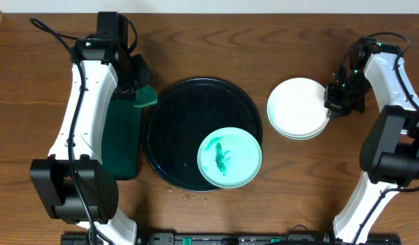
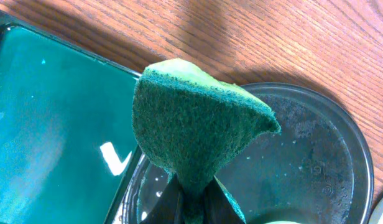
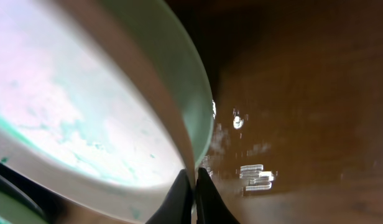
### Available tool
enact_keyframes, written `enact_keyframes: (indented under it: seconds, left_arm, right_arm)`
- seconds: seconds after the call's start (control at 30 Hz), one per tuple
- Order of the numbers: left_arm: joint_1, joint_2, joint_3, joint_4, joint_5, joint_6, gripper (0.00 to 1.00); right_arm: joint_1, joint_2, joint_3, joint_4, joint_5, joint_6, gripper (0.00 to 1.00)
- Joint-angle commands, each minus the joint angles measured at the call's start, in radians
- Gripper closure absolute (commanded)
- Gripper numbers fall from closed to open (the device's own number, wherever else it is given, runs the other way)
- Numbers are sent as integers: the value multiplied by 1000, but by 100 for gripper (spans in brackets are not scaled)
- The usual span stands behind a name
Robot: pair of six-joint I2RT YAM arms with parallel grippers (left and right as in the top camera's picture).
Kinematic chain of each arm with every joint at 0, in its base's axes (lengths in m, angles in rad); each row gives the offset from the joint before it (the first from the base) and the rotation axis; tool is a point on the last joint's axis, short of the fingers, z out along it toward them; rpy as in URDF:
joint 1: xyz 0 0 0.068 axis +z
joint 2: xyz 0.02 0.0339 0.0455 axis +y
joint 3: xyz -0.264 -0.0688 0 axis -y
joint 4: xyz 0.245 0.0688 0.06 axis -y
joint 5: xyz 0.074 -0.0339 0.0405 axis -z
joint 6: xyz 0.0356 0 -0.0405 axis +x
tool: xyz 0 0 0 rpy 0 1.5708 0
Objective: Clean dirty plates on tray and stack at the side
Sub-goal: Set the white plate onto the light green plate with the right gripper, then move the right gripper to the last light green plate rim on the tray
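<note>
— Mint-green plate point(image 1: 229, 158), smeared dark green, is logged nearest the counter's front edge. Where exactly is it set?
— It is seen lying on the black tray point(image 1: 175, 129), overlapping that tray's front-right rim. The tray itself is placed mid-counter.
— What is noted to the left?
— A dark green rectangular tray point(image 1: 121, 146) is laid just beside the black one, toward the counter's left edge.
— And the other plates?
— A stack point(image 1: 305, 133) is found toward the right edge, off the tray, with a white plate point(image 1: 298, 101) on top and a mint rim showing beneath. The right gripper point(image 1: 335, 101) is set against the stack's right side. From the wrist camera its fingers point(image 3: 179, 194) are seen shut beside the upper plate's rim.
— Farther back?
— A green scouring sponge point(image 1: 145, 95) is held pinched in the left gripper point(image 1: 138, 85), above the spot where the two trays meet, on their far side.
</note>
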Motion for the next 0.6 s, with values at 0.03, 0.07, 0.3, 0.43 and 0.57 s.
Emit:
enact_keyframes:
  seconds: [0.03,0.07,0.3,0.43,0.57]
  left_arm:
    - [-3,-9,-6,-2,-4,9,93]
    - [-3,-9,-6,-2,-4,9,93]
    - [-3,-9,-6,-1,-5,9,93]
    - [-3,-8,-6,-2,-4,9,93]
    - [-2,-6,-6,-2,-5,-10,93]
  right_arm:
    - [10,-28,-2,-46,3,-17,77]
    - [10,-28,0,-47,3,-17,74]
    - [89,-28,182,-72,-354,-232,60]
    - [253,-26,174,-54,-426,-354,57]
    - [441,-25,142,-56,-228,-357,54]
